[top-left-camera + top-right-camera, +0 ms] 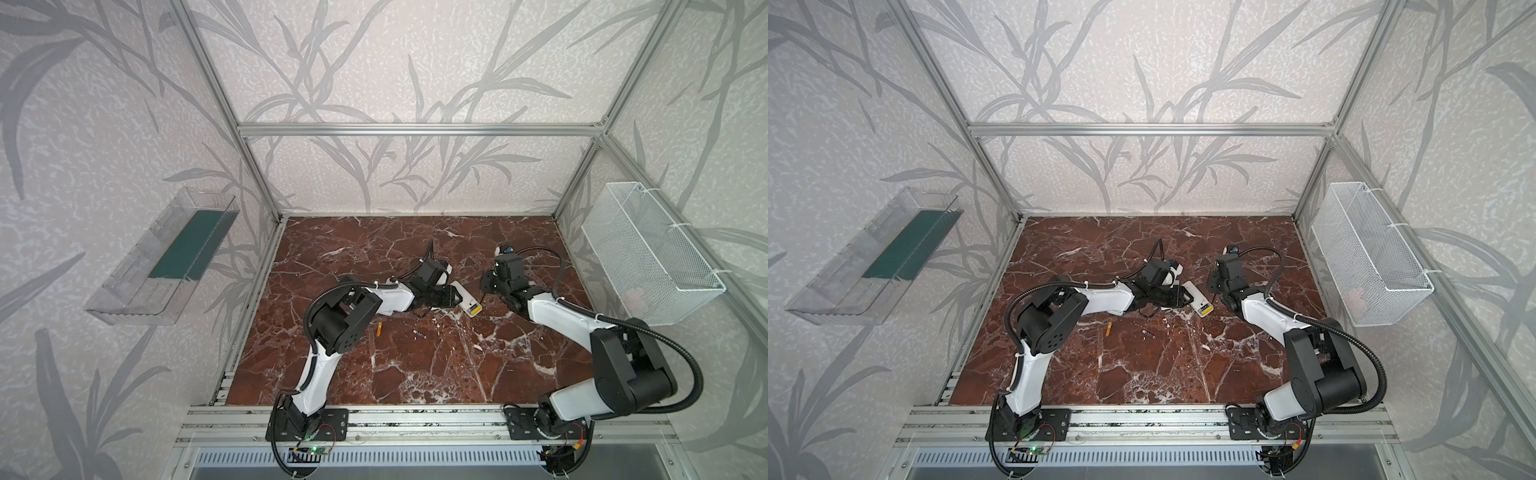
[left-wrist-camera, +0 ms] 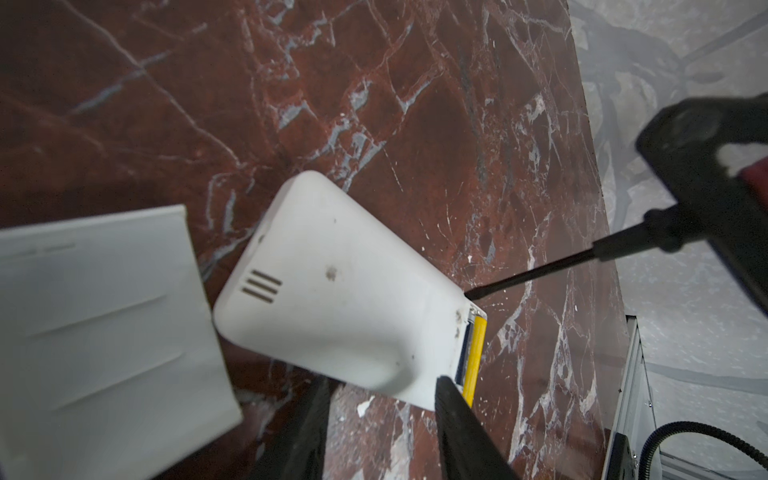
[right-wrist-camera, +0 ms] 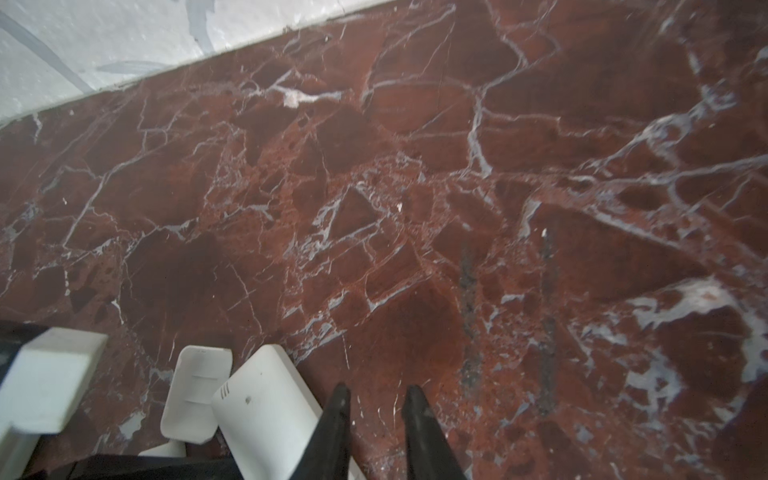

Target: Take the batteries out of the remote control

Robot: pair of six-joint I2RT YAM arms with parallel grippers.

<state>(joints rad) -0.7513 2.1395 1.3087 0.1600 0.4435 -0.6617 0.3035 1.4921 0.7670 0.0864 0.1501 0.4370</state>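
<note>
The white remote control (image 2: 345,291) lies back up on the marble in the middle of both top views (image 1: 464,296) (image 1: 1196,300). One yellow battery (image 2: 476,357) sits in its open end. A yellow-orange battery (image 1: 379,329) and a dark battery (image 1: 417,333) lie loose on the table. My left gripper (image 2: 382,395) is open at the remote's near end, one fingertip (image 2: 449,395) against its corner. My right gripper (image 3: 378,395) is shut on a screwdriver (image 2: 540,266) whose tip rests at the remote's edge by the battery.
A white cover (image 2: 104,332) lies flat beside the remote, also in the right wrist view (image 3: 199,390). A clear bin (image 1: 162,257) hangs on the left wall, a white mesh basket (image 1: 648,257) on the right. An aluminium rail (image 1: 415,419) runs along the front.
</note>
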